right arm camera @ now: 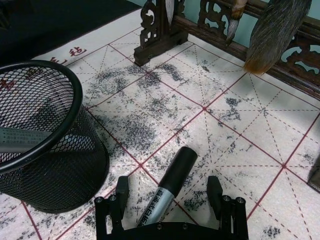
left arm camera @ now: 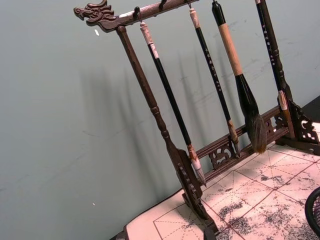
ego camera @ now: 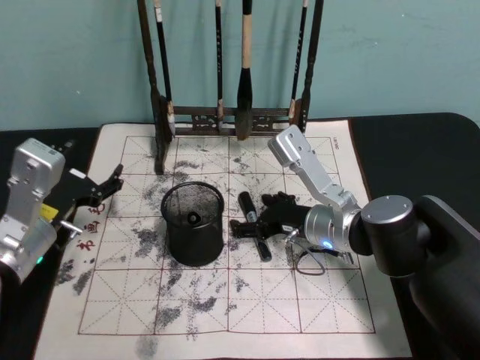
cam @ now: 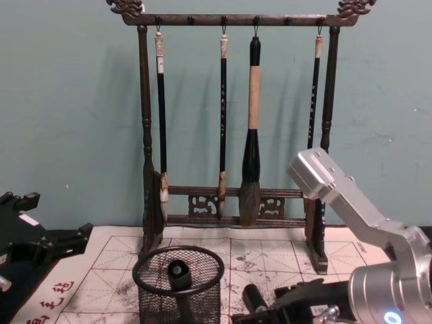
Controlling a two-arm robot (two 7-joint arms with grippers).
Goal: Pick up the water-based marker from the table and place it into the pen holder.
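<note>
Right gripper (right arm camera: 168, 184) is low on the grid mat (right arm camera: 240, 130), fingers apart, straddling the water-based marker (right arm camera: 177, 170), which lies flat on the mat and ungripped. The pen holder (right arm camera: 65, 170) stands just beside, with a pen inside. Left gripper (ego camera: 112, 182) hangs at the mat's left edge, fingers apart. The brush rack (cam: 229, 20) stands behind.

Rear of marker (right arm camera: 169, 189) hidden under right hand (right arm camera: 168, 184), brush rack (ego camera: 225, 118) top cropped

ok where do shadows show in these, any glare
Left wrist view: the brush rack casts soft, spread shadows on the wall. Chest view: fainter ones beside its hanging brushes. Head view: the right arm's silver link is bright, no hard glare on the mat.
</note>
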